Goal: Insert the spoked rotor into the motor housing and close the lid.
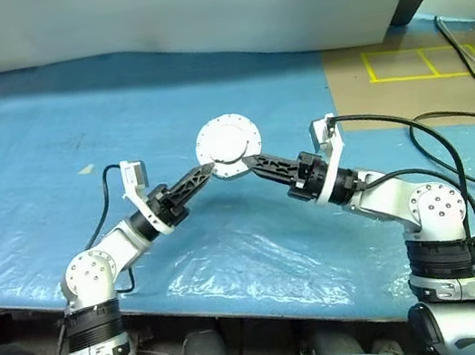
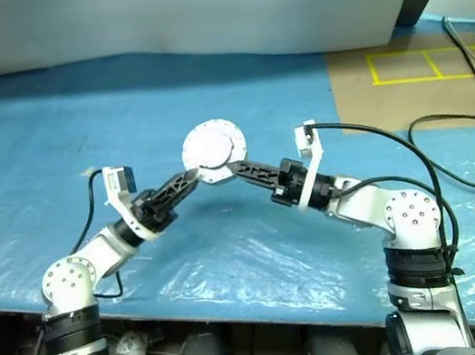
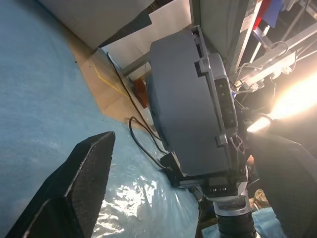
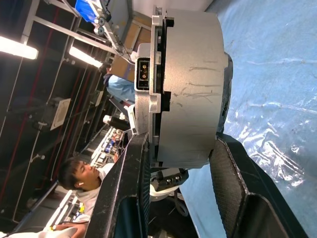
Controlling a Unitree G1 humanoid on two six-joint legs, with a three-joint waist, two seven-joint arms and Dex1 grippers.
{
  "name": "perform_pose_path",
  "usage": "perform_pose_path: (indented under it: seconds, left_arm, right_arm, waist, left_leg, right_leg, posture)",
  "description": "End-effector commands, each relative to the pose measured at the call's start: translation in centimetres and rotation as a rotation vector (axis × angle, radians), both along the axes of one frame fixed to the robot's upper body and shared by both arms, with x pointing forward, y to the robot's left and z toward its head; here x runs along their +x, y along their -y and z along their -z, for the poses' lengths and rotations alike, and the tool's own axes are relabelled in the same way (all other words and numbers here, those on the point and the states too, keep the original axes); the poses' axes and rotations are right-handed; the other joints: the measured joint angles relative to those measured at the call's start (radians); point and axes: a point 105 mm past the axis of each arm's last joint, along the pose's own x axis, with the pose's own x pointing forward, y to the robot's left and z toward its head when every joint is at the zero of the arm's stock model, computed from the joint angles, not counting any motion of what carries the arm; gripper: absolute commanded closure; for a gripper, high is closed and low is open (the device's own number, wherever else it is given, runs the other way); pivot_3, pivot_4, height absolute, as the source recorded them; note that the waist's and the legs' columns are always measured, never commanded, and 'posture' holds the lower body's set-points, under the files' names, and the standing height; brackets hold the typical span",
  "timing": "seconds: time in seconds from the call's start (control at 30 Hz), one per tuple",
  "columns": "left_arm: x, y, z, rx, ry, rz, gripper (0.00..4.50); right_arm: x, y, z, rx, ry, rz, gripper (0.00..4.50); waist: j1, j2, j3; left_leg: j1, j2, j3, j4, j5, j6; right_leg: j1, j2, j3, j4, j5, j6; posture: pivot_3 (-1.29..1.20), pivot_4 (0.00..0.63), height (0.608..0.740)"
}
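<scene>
Right wrist view: right gripper [image 4: 181, 163] clamps the closed housing [image 4: 185, 84]; left gripper [image 1: 206, 170] released; no legible writing.

Held aloft between both arms, motor housing [image 1: 228, 148] closed, its copper windings and anything inside hidden behind the pale outer face. Lower rim covered by the right gripper [image 1: 249, 163] clamped across it. Left gripper [image 3: 183, 198] spread wide beside the housing, one black finger [image 3: 74, 188] cut off at the frame's edge. Seam between lid [image 4: 156, 89] and body visible edge-on only, segmented rim too foreshortened to read. Beyond the housing, person [image 4: 86, 181] partly masked by the right gripper's finger.
</scene>
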Motion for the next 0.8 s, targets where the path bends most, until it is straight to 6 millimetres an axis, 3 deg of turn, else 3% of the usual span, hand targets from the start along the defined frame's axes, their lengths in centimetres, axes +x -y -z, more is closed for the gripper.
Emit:
perform_pose_path:
  seconds: [0.03, 0.2, 0.5, 0.6, 0.7, 0.8]
  left_arm:
    - [1.1, 1.6, -1.7, -0.047, 0.063, 0.006, 0.01]
    - [1.9, 3.6, -3.0, -0.123, 0.065, 0.037, 0.01]
    - [2.9, 5.9, -1.2, -0.088, -0.059, 0.043, 0.01]
    - [2.5, 5.7, -1.2, -0.113, -0.08, 0.064, 0.54]
    - [3.0, 6.0, -0.9, -0.073, -0.101, 0.026, 1.47]
    - [2.9, 5.7, -1.5, -0.132, -0.109, 0.046, 1.69]
  right_arm:
    - [-0.6, -0.1, -2.3, 0.079, 0.069, -0.029, 3.13]
    - [-0.5, 0.0, -2.3, 0.068, 0.064, -0.024, 3.13]
    - [-0.4, 0.1, -2.2, 0.064, 0.055, 0.001, 3.13]
    - [-0.5, 0.0, -2.1, 0.063, 0.053, 0.004, 3.13]
    - [-0.4, 0.0, -2.0, 0.055, 0.049, 0.016, 3.13]
    - [0.1, 0.1, -1.6, 0.034, 0.04, 0.056, 3.13]
  waist:
    - [0.003, -0.001, 0.0]
    - [0.002, -0.001, 0.0]
    - [0.003, -0.001, 0.0]
    - [0.003, -0.001, 0.0]
    - [0.003, -0.001, 0.001]
    - [0.003, -0.001, 0.001]
  left_leg:
    - [-0.001, 0.0, -0.001, 0.001, 0.0, 0.0]
    - [-0.004, -0.001, -0.004, 0.004, 0.0, 0.0]
    - [-0.013, -0.001, -0.017, 0.014, 0.0, 0.0]
    - [-0.013, -0.001, -0.017, 0.016, 0.0, 0.0]
    - [-0.012, 0.0, -0.017, 0.017, 0.0, 0.0]
    - [-0.012, 0.0, -0.018, 0.018, 0.0, 0.0]
  right_leg:
    - [0.0, 0.0, 0.0, 0.0, 0.0, 0.001]
    - [0.001, 0.0, -0.002, 0.0, 0.001, 0.002]
    - [0.001, 0.0, -0.011, 0.003, 0.001, 0.002]
    - [0.002, -0.001, -0.012, 0.005, 0.001, 0.001]
    - [0.003, -0.001, -0.012, 0.006, 0.001, 0.001]
    - [0.004, -0.001, -0.012, 0.006, 0.002, 0.001]
  posture:
    - [0.0, 0.15, 0.74]
    - [0.0, 0.15, 0.74]
    - [0.0, 0.15, 0.74]
    - [0.0, 0.15, 0.74]
    - [0.0, 0.15, 0.74]
    - [0.0, 0.15, 0.74]
